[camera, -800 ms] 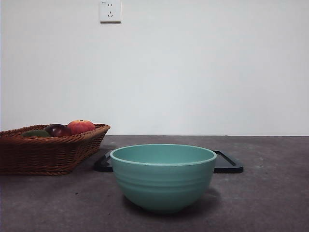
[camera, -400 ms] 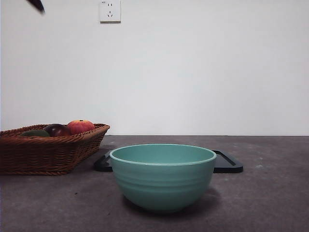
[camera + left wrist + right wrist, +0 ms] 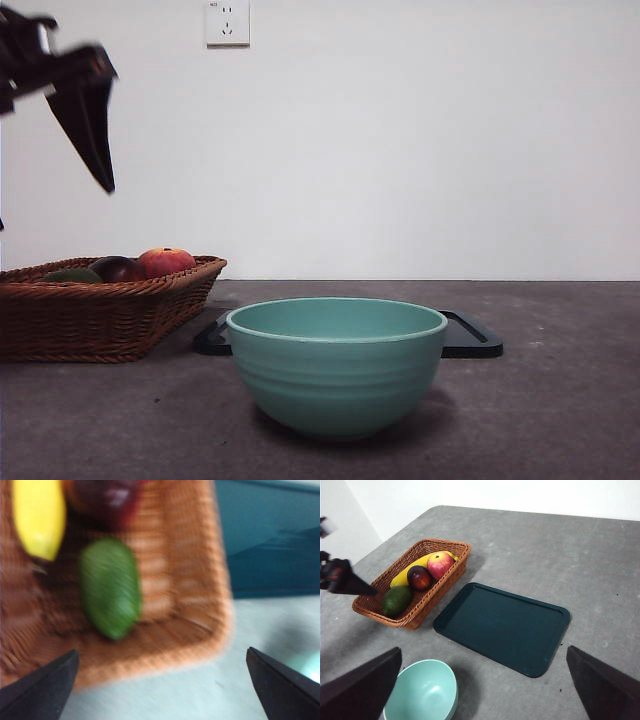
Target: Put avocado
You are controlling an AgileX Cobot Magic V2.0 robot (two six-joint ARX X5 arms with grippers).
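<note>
we hung our left gripper point(image 3: 85, 130), spread wide and empty, at the upper left of the front view, above the basket point(image 3: 110, 310). the avocado point(image 3: 396, 600) lay in the basket's near corner, beside the maroon fruit point(image 3: 419, 577). best to descend straight, jaws straddling its narrow width. our right gripper point(image 3: 480, 690) waited, released.

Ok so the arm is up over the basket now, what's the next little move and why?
Probably lower the left gripper straight down onto the avocado. Its jaws are open and it hangs above the basket, with the avocado lying loose at the basket's end beside the banana and the maroon fruit, untouched.
</note>
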